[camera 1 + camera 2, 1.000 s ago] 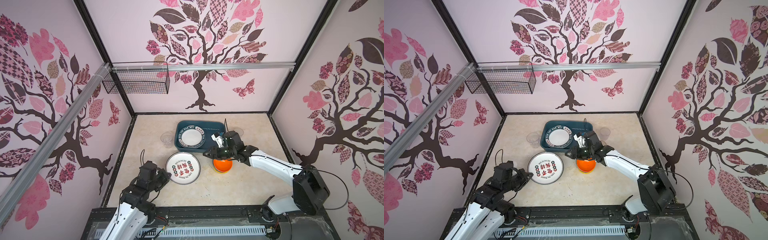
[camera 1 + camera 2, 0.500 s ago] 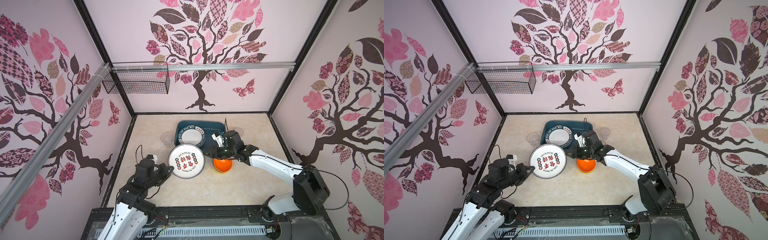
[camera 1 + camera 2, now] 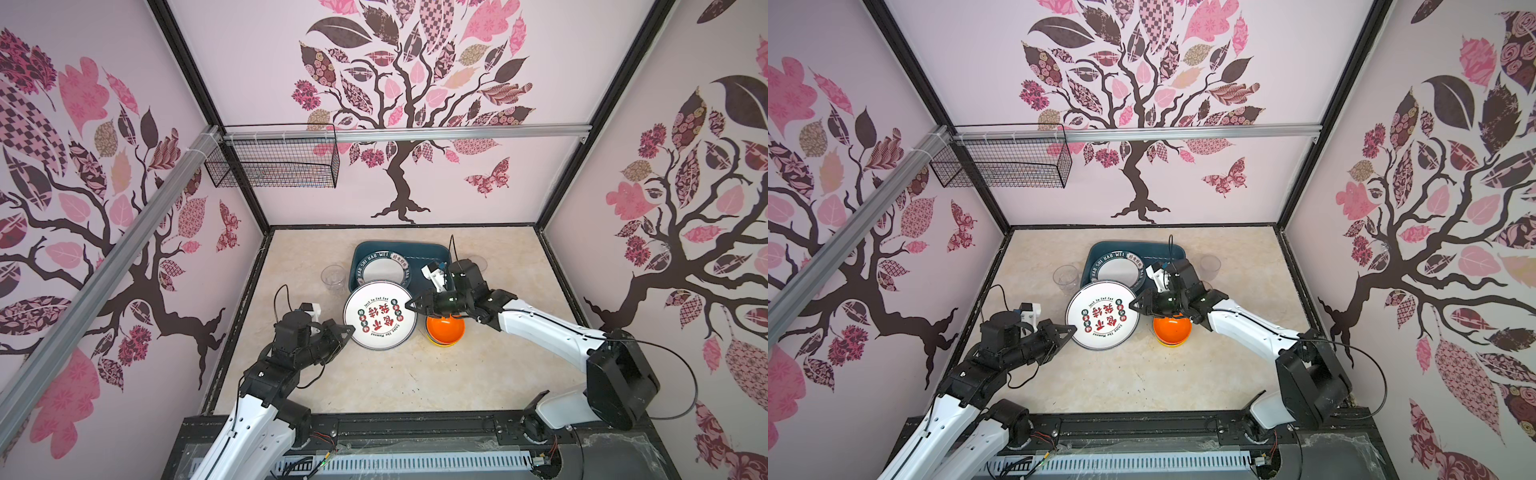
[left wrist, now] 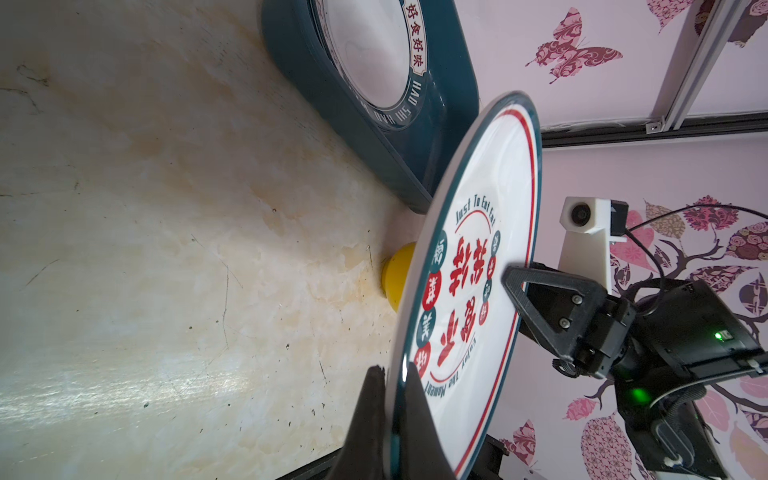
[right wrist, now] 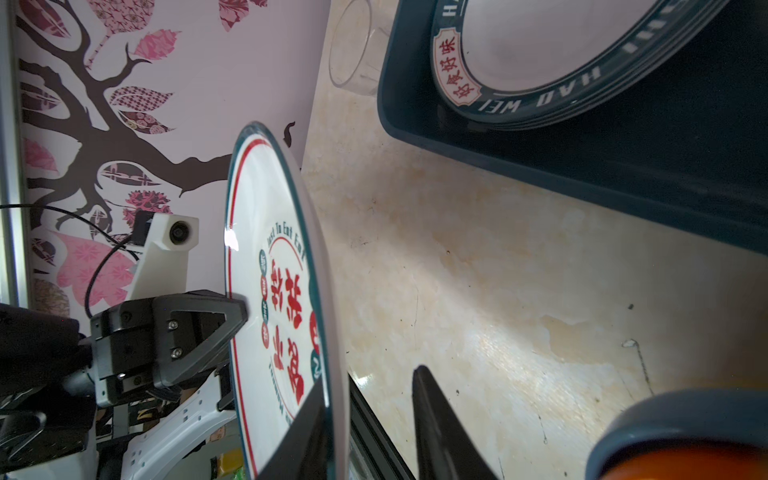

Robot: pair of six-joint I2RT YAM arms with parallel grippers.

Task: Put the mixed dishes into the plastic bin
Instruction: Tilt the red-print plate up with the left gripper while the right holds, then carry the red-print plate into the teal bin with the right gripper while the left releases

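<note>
Glossy round white plate, red characters up, off the marbled worktop; left end effector clenched on its rim, right end effector gaping around the opposite rim.

White arm links, black joints — triangular black fingers, screws, cables.

The bin is dark teal-blue. The plate inside the bin is white with a dark teal band lettered in white. The plate outside the bin is white and teal-rimmed, with a thin red ring, red characters and small teal and red medallions. Near the bin, an orange bowl sits in a yellow bowl. The worktop is cream and marbled.
</note>
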